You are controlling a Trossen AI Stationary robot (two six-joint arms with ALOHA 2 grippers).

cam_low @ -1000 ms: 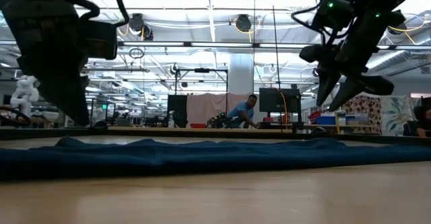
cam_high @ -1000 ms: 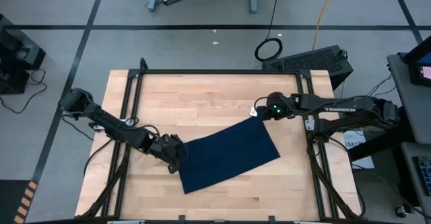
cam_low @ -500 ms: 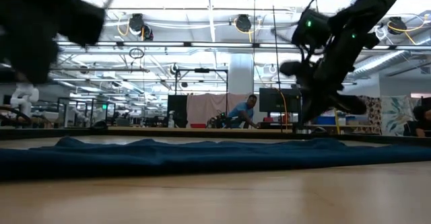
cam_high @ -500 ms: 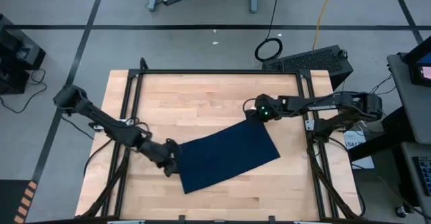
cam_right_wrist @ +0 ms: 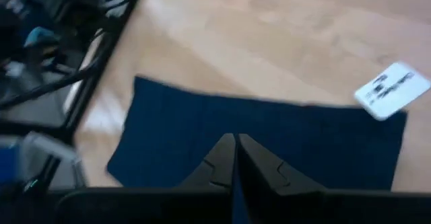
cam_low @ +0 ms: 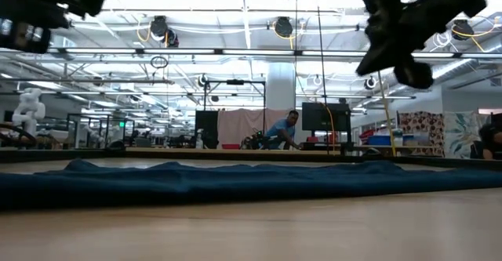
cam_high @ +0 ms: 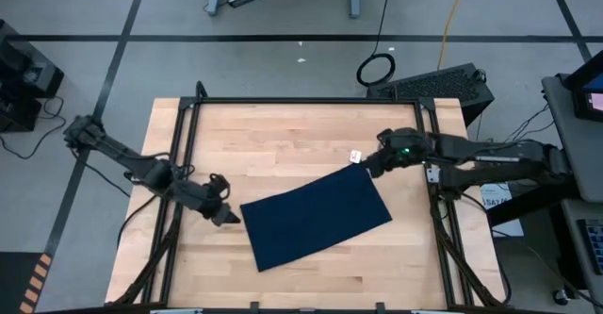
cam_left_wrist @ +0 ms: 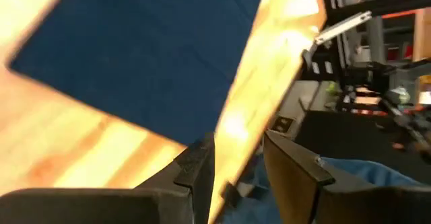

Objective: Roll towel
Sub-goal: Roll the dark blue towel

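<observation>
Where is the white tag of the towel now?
In the high view, the white tag lies at the far right corner of the towel, just beside the right gripper.

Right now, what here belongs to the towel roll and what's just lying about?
Job:
towel, flat on the table
left gripper, open, at its left corner
right gripper, shut, at its tag corner

Lying about:
cable coil on the floor

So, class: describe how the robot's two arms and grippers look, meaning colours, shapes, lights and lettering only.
Both arms are dark, slim and jointed. The right arm bears white lettering and a green light near its wrist. The left gripper has two dark, blocky fingers; the right gripper has two dark, tapered ones.
</observation>
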